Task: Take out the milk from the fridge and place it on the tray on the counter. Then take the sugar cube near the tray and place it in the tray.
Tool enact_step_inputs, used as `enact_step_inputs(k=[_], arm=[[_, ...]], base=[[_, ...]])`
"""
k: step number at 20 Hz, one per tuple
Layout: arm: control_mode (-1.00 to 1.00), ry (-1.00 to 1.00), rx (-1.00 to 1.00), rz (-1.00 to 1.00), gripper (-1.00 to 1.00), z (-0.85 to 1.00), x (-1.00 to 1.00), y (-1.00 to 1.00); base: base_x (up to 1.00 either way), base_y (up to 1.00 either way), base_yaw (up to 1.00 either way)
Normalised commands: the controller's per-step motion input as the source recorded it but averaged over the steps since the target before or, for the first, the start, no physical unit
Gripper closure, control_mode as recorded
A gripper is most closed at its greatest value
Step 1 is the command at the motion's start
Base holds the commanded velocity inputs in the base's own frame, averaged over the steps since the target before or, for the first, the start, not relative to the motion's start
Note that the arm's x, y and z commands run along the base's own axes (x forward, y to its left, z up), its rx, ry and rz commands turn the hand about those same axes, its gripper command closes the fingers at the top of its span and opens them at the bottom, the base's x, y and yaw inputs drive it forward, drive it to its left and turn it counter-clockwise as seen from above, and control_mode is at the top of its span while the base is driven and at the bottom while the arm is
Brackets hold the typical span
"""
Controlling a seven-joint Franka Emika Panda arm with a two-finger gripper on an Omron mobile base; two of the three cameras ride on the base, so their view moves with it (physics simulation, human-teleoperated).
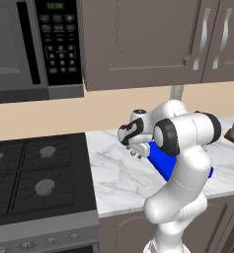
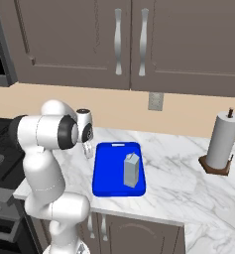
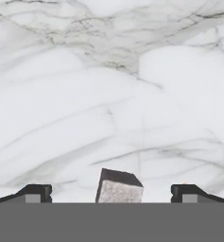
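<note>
Glossy white rounded arm (image 1: 180,197) with dark joint rings and small dark fingertips (image 3: 35,193).

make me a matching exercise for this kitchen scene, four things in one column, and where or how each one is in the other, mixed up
Things:
1. milk
2. sugar cube
3. paper towel roll
4. gripper

Places or states:
A. on the bare counter, between the two fingertips
B. open, low over the marble
C. upright in the blue tray
D. on a brown stand at the right of the counter

Pairs: 1-C, 2-A, 3-D, 4-B
</note>
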Motion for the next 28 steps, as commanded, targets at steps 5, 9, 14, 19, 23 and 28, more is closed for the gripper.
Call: enact_step_inputs(k=[5,9,14,19,23,28], arm=[[-1.00,0.00,0.00,0.00,1.00,-0.10,0.00,0.05],[-1.00,0.00,0.00,0.00,1.00,-0.08,0.00,0.00],[-1.00,0.00,0.00,0.00,1.00,-0.07,0.00,0.00],[-1.00,0.00,0.01,0.00,1.00,0.01,0.00,0.02],[-1.00,0.00,0.00,0.00,1.00,0.33,-0.41,0.11],[-1.00,0.00,0.00,0.00,1.00,0.38,-0.53,0.00]], base=[[0.00,0.00,0.00],[0.00,0.00,0.00],[0.00,0.00,0.00],[0.00,0.00,0.00],[0.00,0.00,0.00],[0.00,0.00,0.00]])
